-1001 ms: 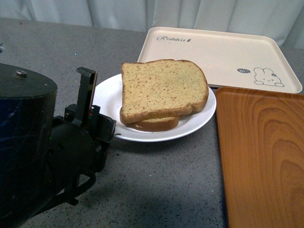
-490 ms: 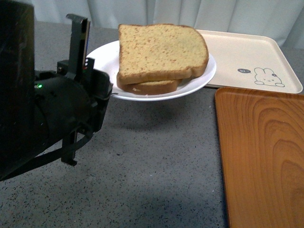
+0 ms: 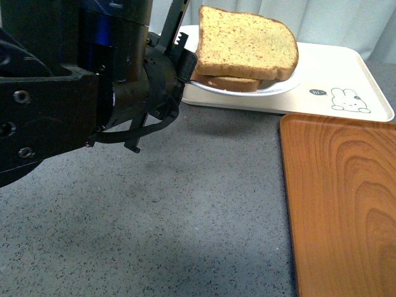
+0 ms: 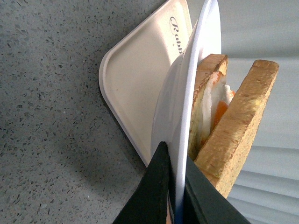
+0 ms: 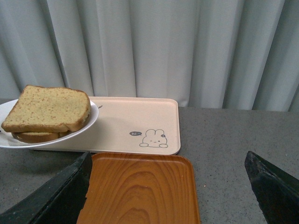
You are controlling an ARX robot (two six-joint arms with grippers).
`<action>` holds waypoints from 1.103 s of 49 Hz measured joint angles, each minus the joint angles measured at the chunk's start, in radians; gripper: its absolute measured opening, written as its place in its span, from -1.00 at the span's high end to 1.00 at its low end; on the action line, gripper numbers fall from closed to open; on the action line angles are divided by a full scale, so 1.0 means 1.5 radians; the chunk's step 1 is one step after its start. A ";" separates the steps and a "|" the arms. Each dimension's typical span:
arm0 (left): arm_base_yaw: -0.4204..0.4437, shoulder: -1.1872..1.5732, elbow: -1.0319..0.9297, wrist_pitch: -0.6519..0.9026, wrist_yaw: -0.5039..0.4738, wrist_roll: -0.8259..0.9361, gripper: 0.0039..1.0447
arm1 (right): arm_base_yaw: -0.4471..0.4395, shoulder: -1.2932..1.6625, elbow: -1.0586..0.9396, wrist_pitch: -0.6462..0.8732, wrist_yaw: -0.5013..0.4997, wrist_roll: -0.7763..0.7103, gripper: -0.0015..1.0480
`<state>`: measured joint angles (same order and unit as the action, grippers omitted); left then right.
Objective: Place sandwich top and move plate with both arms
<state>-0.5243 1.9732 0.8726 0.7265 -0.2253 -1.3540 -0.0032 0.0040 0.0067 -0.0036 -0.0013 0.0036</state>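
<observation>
The sandwich top (image 3: 247, 42), a tan speckled slice, lies on a lower slice with fried egg (image 4: 211, 105) on the white plate (image 3: 281, 88). My left gripper (image 3: 183, 57) is shut on the plate's left rim and holds it in the air over the near left part of the beige rabbit tray (image 3: 337, 65). In the left wrist view both fingers (image 4: 159, 186) pinch the thin plate (image 4: 202, 60) edge-on, with the sandwich top (image 4: 238, 126) beside it. My right gripper (image 5: 168, 186) is open with nothing between its fingers, and it hangs above the wooden tray (image 5: 140, 186). From there the plate (image 5: 91, 119) and sandwich top (image 5: 46, 107) show at far left.
The orange-brown wooden tray (image 3: 340, 198) lies at the right on the grey speckled table (image 3: 185, 216). The beige tray (image 5: 135, 119) sits behind it against a pale curtain (image 5: 163, 46). My bulky left arm (image 3: 62, 93) fills the upper left of the front view.
My left gripper has lifted the plate with the sandwich off the table and carried it back and to the right, over the beige tray.
</observation>
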 joint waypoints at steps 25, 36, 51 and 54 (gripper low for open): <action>-0.003 0.090 0.115 -0.071 -0.004 0.035 0.93 | 0.000 0.000 0.000 0.000 0.000 0.000 -0.83; -0.004 0.112 0.161 -0.105 -0.002 0.045 0.93 | 0.000 0.000 0.000 0.000 0.000 0.000 -0.83; 0.002 0.148 0.218 -0.129 0.004 0.057 0.93 | 0.000 0.000 0.000 0.000 0.000 0.000 -0.83; 0.004 0.151 0.224 -0.132 0.004 0.057 0.93 | 0.000 0.000 0.000 0.000 0.000 0.000 -0.83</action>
<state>-0.5179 2.2002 1.2087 0.5282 -0.2188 -1.2678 -0.0032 0.0040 0.0067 -0.0036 -0.0013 0.0036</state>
